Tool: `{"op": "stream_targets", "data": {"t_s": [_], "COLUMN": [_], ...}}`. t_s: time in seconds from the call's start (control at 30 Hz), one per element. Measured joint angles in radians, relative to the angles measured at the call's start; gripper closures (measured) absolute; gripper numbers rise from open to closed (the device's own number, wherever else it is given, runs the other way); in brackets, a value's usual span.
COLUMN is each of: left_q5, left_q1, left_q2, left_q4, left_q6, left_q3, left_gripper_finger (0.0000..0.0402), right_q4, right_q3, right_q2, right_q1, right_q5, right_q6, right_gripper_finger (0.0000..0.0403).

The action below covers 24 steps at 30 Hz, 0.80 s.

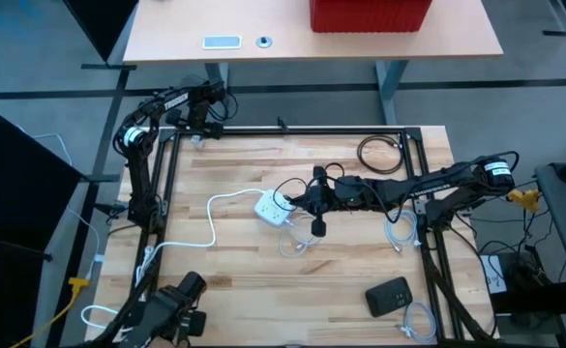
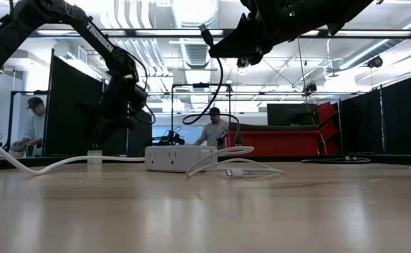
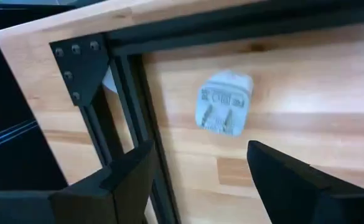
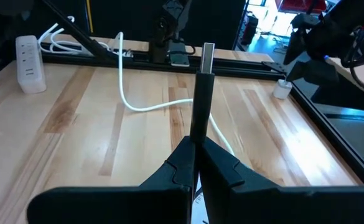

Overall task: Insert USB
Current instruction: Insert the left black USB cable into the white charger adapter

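Gripping a USB plug (image 4: pixel 208 55), the right claw (image 4: pixel 196 163) hovers right of the power strip (image 1: pixel 274 207). Left claw (image 3: pixel 197 180) hangs released at 11 o'clock on the tabletop (image 1: pixel 263 280), above a white adapter (image 3: pixel 223 111).

Around the power strip (image 1: pixel 271 207) the tabletop (image 1: pixel 234 261) lay mostly bare toward the near edge. White cable loops (image 1: pixel 300 242) crowded just beside the strip, and the right claw (image 1: pixel 313 200) hung close above.

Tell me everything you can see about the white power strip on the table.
The white power strip is a small boxy plastic block lying flat on the wooden table, near its middle. Outlets show on its face in the low view. A white cord runs from it toward the table's left side. The right gripper hangs just beside it.
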Motion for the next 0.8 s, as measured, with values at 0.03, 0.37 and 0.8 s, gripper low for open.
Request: {"op": "stream_targets", "data": {"t_s": [0.03, 0.37, 0.8], "left_q5": [0.009, 0.103, 0.107], "left_q1": [0.005, 0.025, 0.006], "left_q2": [0.000, 0.053, 0.077], "left_q4": [0.018, 0.126, 0.152], "left_q6": [-0.001, 0.014, 0.048], "left_q3": [-0.003, -0.043, -0.059], "left_gripper_finger": [0.0153, 0.0132, 0.0131], "right_q4": [-0.002, -0.030, -0.031], "right_q3": [0.000, 0.000, 0.000], "right_q2": [0.000, 0.000, 0.000], "right_q1": [0.000, 0.000, -0.002], "right_q5": [0.000, 0.000, 0.001], "right_q6": [0.000, 0.000, -0.008], "right_gripper_finger": [0.0403, 0.0403, 0.0403]}}
